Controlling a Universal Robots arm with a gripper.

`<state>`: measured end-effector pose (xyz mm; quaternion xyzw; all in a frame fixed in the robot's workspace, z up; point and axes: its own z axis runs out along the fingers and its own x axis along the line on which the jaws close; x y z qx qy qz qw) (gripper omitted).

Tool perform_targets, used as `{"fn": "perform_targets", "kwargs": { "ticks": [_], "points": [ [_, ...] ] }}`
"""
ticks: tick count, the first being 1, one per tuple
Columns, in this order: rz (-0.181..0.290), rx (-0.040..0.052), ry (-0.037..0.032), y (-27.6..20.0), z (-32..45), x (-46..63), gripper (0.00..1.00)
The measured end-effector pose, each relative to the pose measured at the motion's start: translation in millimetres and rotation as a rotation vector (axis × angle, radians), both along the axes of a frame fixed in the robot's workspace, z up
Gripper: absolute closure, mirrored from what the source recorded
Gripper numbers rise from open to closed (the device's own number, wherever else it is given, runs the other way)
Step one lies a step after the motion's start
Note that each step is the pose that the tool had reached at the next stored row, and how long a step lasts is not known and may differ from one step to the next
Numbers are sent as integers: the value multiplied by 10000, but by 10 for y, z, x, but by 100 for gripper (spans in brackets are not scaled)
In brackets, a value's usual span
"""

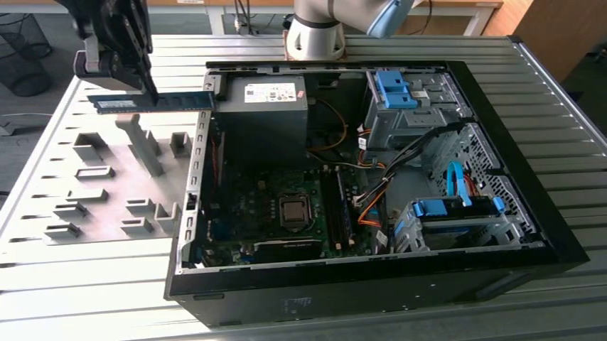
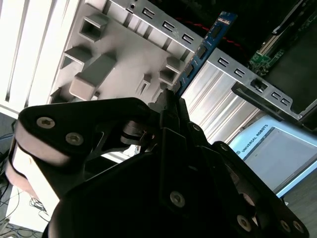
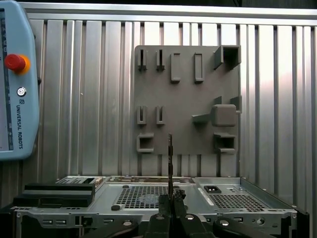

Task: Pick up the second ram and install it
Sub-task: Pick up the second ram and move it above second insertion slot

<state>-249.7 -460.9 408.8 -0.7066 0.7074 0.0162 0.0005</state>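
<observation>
Second ram (image 1: 180,99) — a bluish-green stick — hangs level and on edge above the table (image 1: 95,284), on the exterior view's left, with one end near the far left corner of the computer case (image 1: 531,206).

That open black case lies on its side and holds the biggest things: a grey power supply (image 1: 261,117) at the far end, the motherboard (image 1: 275,206) in the middle, and blue drive cages (image 1: 455,209) on the right with loose cables between them. Left of the case lies a grey holder plate (image 1: 104,185) with raised blocks.

The arm's base (image 1: 318,28) stands at the table's far edge, and the gripper (image 1: 150,91) points down over the plate's far end. Its jaws are closed on the stick's flat faces — in both wrist views the board (image 2: 203,49) juts straight out from between the fingertips.
</observation>
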Motion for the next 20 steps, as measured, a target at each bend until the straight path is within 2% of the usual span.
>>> {"fn": "perform_targets", "kwargs": {
  "ticks": [20],
  "points": [
    [0,0,-1,0,0,260,86]
  ]
}}
